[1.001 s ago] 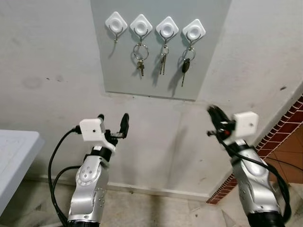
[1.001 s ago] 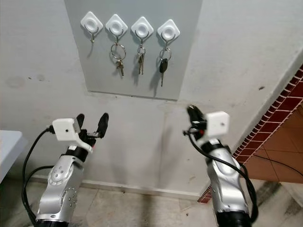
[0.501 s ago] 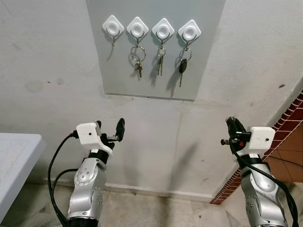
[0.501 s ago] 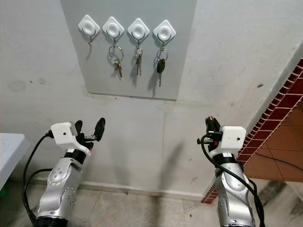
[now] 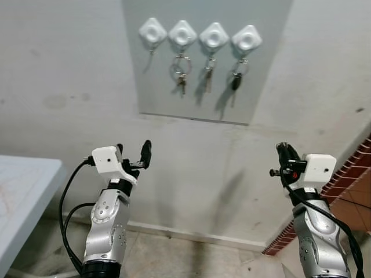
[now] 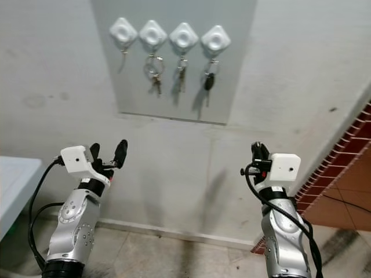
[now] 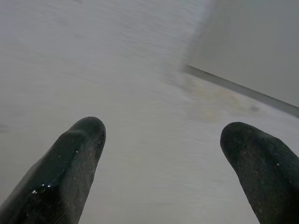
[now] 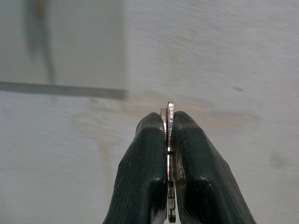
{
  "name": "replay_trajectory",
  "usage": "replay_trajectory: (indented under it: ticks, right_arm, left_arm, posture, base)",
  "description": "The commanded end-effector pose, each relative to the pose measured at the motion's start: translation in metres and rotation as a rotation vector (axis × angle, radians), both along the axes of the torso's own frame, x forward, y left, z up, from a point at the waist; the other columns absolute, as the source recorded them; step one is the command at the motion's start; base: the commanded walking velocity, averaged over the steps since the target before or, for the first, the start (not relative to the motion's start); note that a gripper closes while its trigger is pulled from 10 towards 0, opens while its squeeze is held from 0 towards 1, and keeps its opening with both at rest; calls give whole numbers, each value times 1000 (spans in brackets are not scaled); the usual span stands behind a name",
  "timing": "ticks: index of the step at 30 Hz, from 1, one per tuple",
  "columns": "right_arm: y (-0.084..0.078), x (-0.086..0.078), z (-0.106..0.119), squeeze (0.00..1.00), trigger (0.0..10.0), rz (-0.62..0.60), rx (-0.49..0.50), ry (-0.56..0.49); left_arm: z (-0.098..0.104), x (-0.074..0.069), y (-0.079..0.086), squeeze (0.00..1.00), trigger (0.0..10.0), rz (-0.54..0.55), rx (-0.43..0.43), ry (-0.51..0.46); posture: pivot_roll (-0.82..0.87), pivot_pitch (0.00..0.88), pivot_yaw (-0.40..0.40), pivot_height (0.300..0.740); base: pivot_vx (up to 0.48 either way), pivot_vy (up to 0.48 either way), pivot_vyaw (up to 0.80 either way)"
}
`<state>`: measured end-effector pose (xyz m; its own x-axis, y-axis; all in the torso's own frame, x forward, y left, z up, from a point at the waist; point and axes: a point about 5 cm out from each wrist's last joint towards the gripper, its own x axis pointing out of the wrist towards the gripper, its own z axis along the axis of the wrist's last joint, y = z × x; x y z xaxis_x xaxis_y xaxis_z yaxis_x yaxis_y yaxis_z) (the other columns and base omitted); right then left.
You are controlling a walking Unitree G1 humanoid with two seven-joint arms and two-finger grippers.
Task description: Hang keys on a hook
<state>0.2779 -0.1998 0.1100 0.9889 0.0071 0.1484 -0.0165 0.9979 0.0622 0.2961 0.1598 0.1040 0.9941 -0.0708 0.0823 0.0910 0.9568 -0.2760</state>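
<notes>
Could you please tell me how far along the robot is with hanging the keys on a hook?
Three of the four white diamond-shaped hooks on the grey wall panel already carry keys; the leftmost hook is bare. In hand: the right gripper is shut on a thin silver key ring, low and away from the panel. The left gripper is open and holds nothing. Left to do: raise the ring and loop it over the bare hook.

You see four hooks (image 5: pixel 200 36) on a grey panel (image 5: pixel 272 69); three carry keys (image 5: pixel 207 78), the leftmost bare. Left gripper (image 5: pixel 133 154) open, right gripper (image 5: pixel 283 155) closed, both below the panel.
</notes>
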Motion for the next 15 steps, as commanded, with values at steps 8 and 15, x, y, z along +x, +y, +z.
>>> replay_trajectory:
  ticks: [8, 15]
  right_arm:
    - [2, 1, 4, 0, 10000, 5, 6, -10]
    - [3, 0, 4, 0, 10000, 7, 6, -7]
  left_arm:
    - [1, 2, -2, 0, 10000, -8, -3, -4]
    - [0, 2, -2, 0, 10000, -9, -4, -3]
  posture:
    - [-35, 9, -22, 740]
    - [-35, 9, -21, 740]
  base:
    - [0, 366, 0]
    - [0, 365, 0]
